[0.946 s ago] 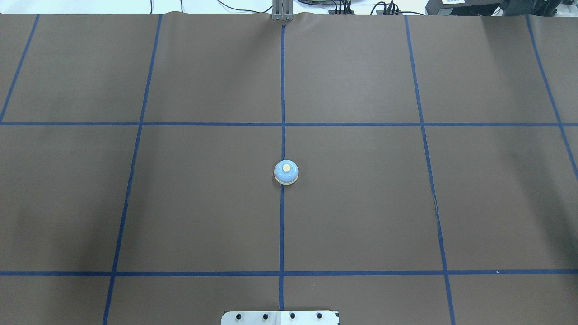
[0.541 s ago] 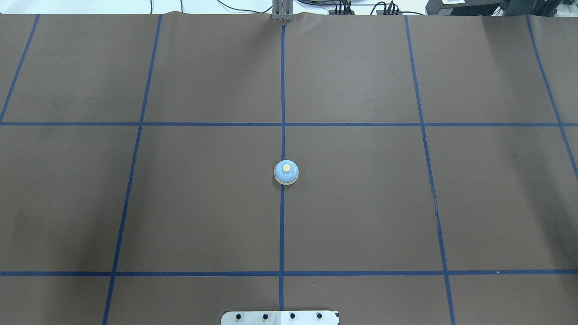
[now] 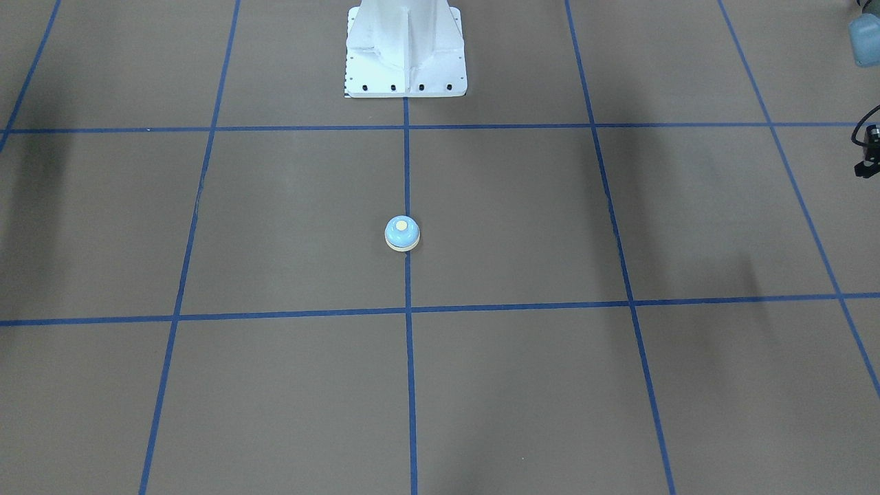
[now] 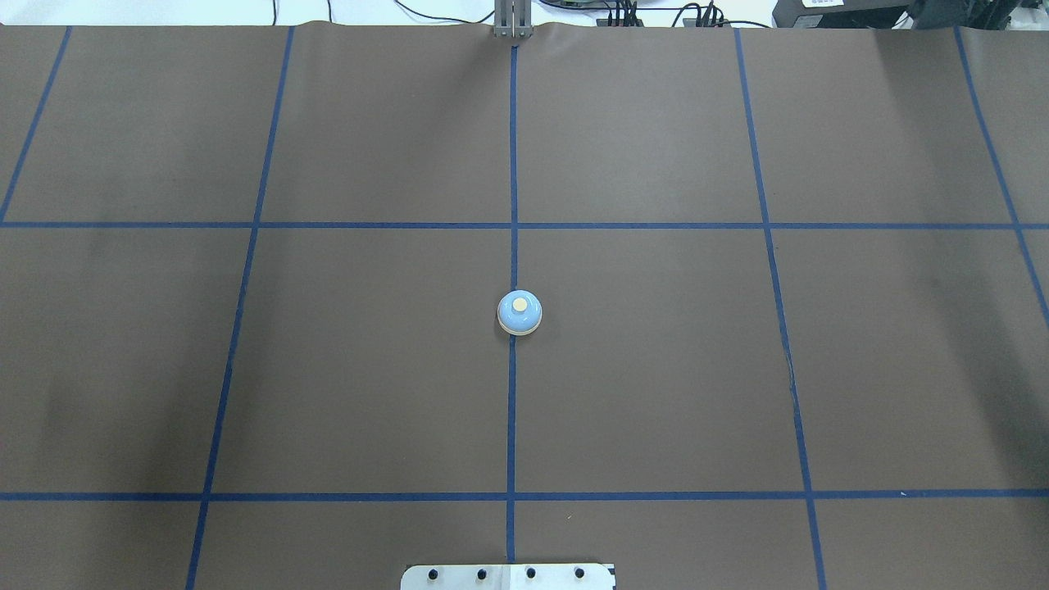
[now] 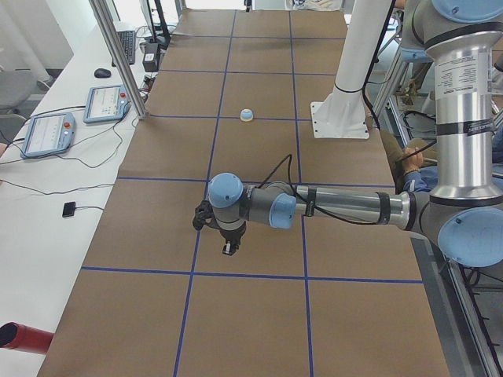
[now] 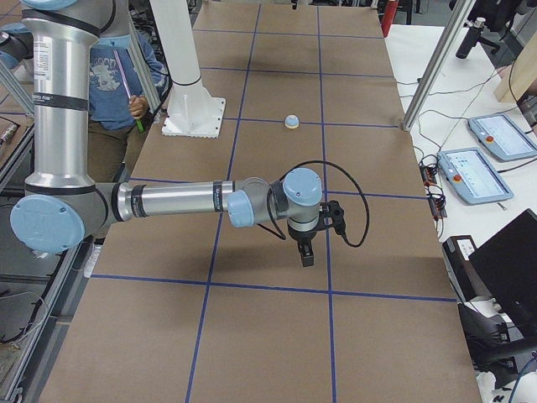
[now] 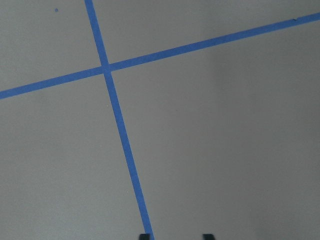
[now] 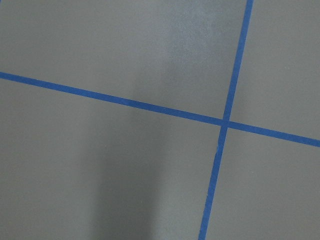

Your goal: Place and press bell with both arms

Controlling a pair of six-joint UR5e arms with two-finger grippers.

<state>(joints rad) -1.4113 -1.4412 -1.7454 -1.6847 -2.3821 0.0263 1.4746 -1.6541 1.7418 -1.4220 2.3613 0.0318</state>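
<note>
The light-blue bell with its cream button stands upright on the middle blue tape line of the brown table, also in the front view, exterior left view and exterior right view. No gripper touches it. My left gripper hangs high over the table's left end, far from the bell; in the left wrist view its two fingertips stand apart with nothing between them. My right gripper hangs over the table's right end; I cannot tell if it is open or shut.
The white bolted pedestal stands at the robot's side of the table. Teach pendants lie on the white side bench behind an aluminium post. A person in blue sits beside the pedestal.
</note>
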